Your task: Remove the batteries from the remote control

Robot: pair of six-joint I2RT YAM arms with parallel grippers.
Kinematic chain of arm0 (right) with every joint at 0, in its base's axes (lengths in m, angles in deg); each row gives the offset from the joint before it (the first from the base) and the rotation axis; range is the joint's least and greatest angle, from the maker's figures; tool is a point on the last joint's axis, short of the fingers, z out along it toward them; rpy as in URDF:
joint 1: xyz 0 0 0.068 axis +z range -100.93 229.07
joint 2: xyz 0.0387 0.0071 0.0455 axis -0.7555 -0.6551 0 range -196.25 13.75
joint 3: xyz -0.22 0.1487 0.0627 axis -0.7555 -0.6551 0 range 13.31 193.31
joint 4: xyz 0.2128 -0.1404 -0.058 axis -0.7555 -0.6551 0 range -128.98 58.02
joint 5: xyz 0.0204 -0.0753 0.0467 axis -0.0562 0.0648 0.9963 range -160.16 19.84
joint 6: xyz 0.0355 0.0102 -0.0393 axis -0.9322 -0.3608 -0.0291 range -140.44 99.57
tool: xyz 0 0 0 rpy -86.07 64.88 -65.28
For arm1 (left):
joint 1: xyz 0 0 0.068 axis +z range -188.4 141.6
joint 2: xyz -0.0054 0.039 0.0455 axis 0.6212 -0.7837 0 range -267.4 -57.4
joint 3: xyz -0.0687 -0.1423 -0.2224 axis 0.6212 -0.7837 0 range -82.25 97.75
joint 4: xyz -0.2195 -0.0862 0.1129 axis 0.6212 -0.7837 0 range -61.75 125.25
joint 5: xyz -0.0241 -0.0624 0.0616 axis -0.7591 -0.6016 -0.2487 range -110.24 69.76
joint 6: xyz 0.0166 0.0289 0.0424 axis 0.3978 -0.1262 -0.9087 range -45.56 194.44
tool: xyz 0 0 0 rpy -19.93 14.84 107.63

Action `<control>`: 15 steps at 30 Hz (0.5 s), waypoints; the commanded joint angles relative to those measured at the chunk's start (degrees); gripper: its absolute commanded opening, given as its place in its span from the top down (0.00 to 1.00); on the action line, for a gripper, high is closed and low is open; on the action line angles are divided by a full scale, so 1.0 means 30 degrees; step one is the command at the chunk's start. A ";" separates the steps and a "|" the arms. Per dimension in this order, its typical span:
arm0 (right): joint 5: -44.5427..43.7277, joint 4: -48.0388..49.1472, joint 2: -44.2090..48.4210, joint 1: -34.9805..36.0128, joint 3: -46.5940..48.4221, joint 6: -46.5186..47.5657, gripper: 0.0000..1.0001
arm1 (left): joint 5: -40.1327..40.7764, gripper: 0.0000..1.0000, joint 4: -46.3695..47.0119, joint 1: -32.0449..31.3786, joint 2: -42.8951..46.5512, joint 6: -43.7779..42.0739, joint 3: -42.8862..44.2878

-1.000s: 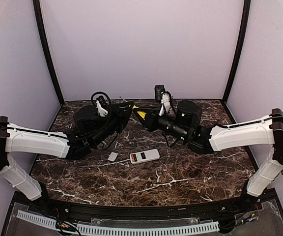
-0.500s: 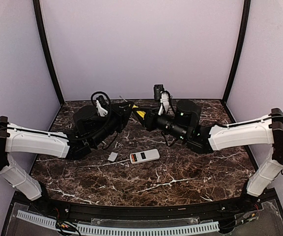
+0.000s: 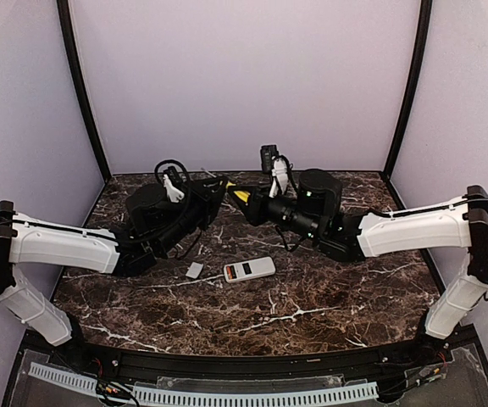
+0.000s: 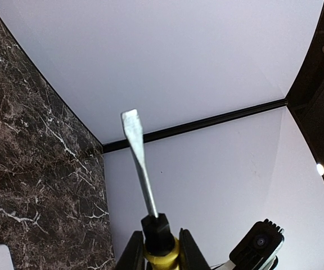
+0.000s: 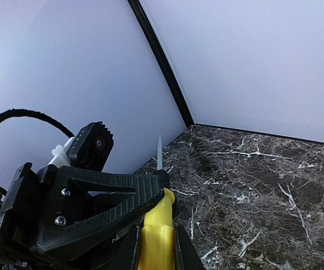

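The white remote control [image 3: 249, 269] lies flat on the marble table, its dark window facing up. Orange-and-black batteries show in its open end. A yellow-handled screwdriver [image 3: 239, 196] is held above the back of the table between both grippers. My left gripper [image 3: 220, 186] is shut on its black-and-yellow collar [image 4: 161, 247], with the flat blade [image 4: 137, 152] pointing away. My right gripper [image 3: 251, 204] is shut on the yellow handle [image 5: 157, 239]. In the right wrist view, a left finger [image 5: 111, 197] lies against the handle.
A small white square cover piece [image 3: 194, 270] lies just left of the remote. Lilac walls with black corner posts [image 3: 81, 93] close in the table [image 3: 312, 297]. Both arms reach inward and meet at the back centre.
The right arm has shifted slightly left and back with the screwdriver. The left arm has barely moved. The remote and the cover piece lie where they were.
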State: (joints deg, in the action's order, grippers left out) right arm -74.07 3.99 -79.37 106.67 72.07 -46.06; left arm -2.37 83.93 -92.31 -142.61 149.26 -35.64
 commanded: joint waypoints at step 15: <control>-0.0944 -0.2488 0.1086 -0.0178 0.0442 0.0727 1.00 | 0.1327 0.10 -0.3478 0.0026 0.3954 -0.2120 -0.1699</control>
State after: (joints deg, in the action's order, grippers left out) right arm -75.18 -1.63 -79.04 106.65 72.44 -45.01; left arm -0.21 78.38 -92.29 -134.04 145.35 -38.85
